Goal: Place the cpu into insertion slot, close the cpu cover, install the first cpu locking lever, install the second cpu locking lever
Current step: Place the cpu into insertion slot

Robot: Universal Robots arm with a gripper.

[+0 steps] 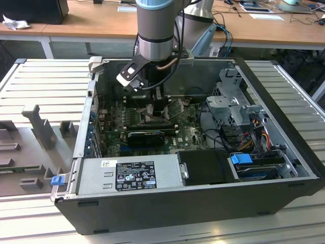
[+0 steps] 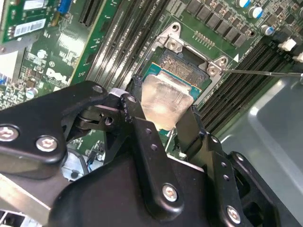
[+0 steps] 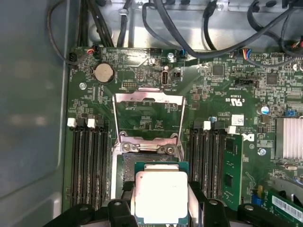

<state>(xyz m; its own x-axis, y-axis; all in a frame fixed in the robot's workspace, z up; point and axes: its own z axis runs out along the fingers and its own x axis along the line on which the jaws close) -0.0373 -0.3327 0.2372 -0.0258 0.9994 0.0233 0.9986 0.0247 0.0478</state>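
My gripper (image 3: 161, 204) is shut on the cpu (image 3: 161, 194), a small square chip with a silvery top and a green edge. The two black fingers (image 3: 194, 201) clamp opposite sides of it. The chip hangs over the near part of the insertion slot (image 3: 142, 158), whose dark contact field shows just beyond it; I cannot tell whether they touch. The cpu cover (image 3: 124, 97), a thin silver frame, stands flipped open beyond the slot. In the second wrist view the cpu (image 2: 163, 99) sits between the fingers (image 2: 137, 113) over the slot (image 2: 184, 66). In the exterior view the gripper (image 1: 155, 109) reaches down inside the computer case.
Long black memory slots (image 3: 87, 161) flank the socket on both sides. A thin metal lever rod (image 2: 265, 72) sticks out sideways from the socket corner. Inside the case (image 1: 76, 152) are a grey power supply (image 1: 129, 173), a drive cage (image 1: 233, 101) and cable bundles (image 1: 254, 132).
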